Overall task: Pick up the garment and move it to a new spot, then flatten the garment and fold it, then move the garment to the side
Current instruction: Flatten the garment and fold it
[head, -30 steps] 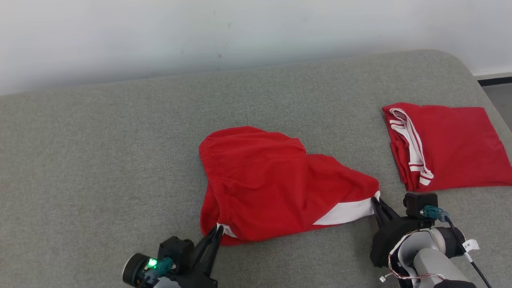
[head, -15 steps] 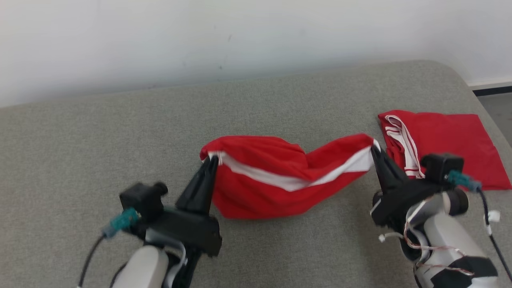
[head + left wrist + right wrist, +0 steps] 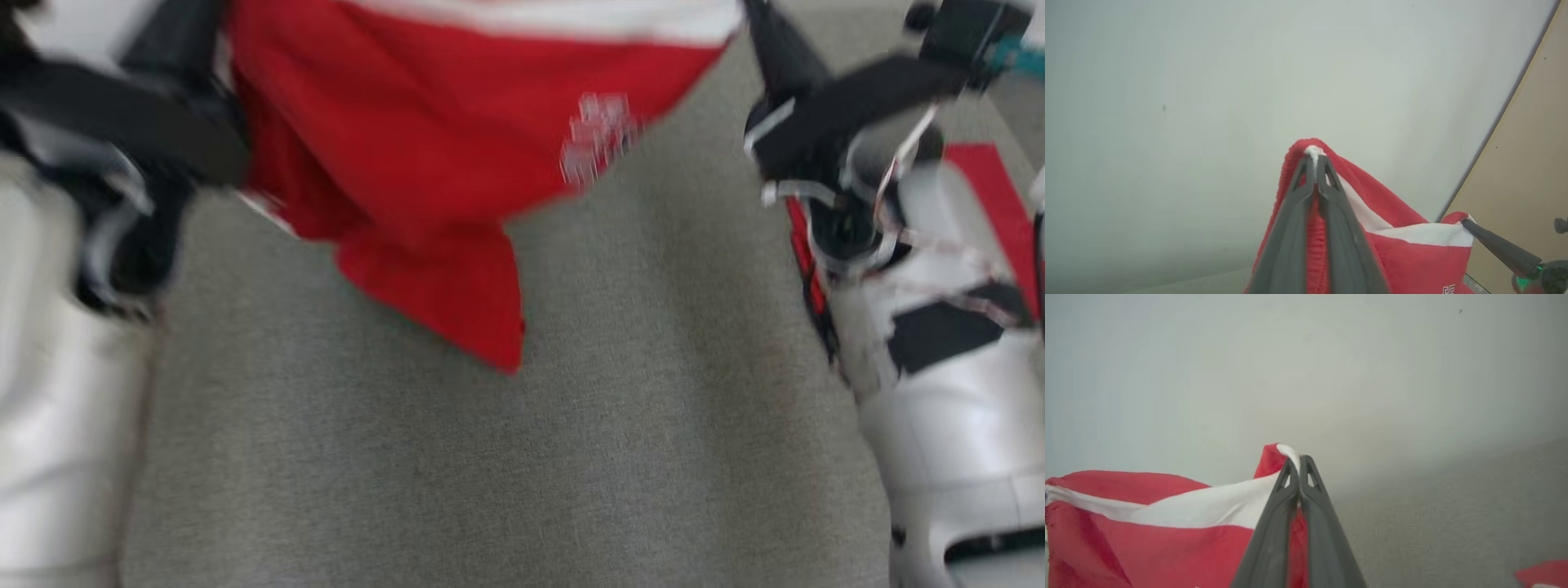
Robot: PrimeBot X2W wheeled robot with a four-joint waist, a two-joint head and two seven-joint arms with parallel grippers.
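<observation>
1. Left pincer (image 3: 1315,157), pressed together on one white-trimmed corner of the red garment (image 3: 441,147).
2. Right pincer (image 3: 1299,460), pinched onto the other corner.
3. The red garment is hung between both, over the grey cushion (image 3: 571,457).

Red garment (image 3: 424,163) above grey surface (image 3: 571,457)

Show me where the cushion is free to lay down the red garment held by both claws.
Free: the grey cushion under the hanging red garment, between the left forearm and the right forearm, toward the robot. Crowded: the right side, where a second red cloth lies behind the right forearm. The left claw and right claw pinch the garment's top corners.
</observation>
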